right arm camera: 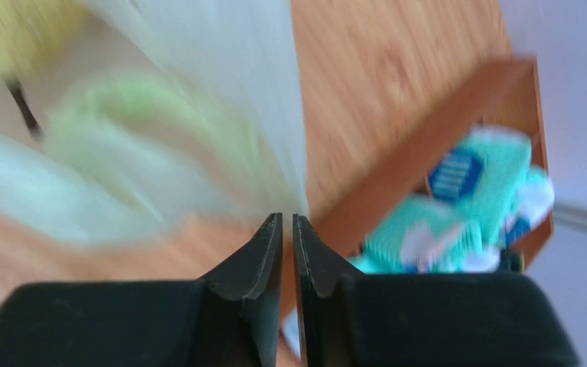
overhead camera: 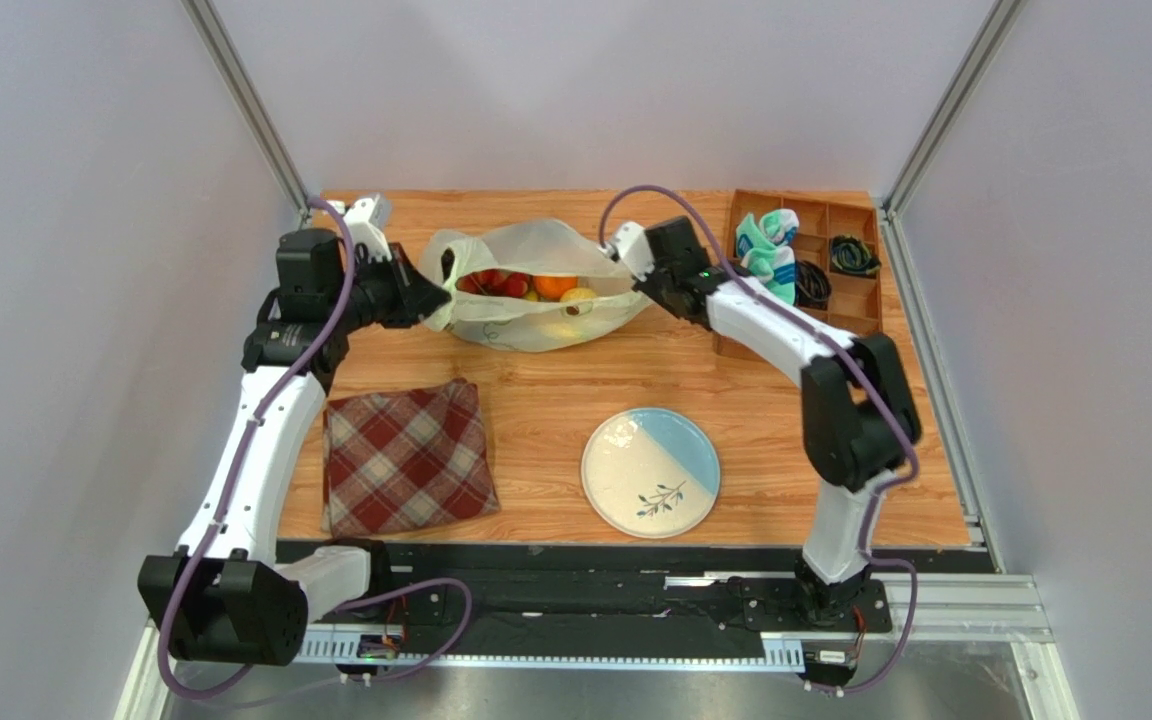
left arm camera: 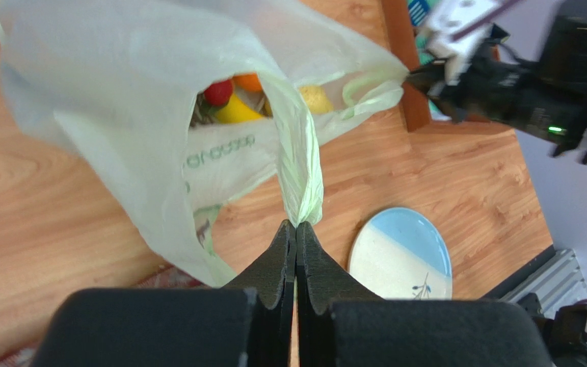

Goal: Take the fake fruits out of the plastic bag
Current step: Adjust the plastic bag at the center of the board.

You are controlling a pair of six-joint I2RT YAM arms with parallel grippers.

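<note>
Your left gripper (left arm camera: 296,229) is pinched tight on one handle of the plastic bag (left arm camera: 120,115). The right gripper (right arm camera: 287,222), nearly closed, seems to hold the other. Stretched left-right across the top view's upper middle, the bag keeps the fake fruits (overhead camera: 530,285) midway between both.

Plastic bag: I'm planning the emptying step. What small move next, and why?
Probably pull both handles apart to widen the mouth: the left gripper is shut on one handle of the plastic bag, the right gripper seems to pinch the other, and the fake fruits lie inside.
</note>
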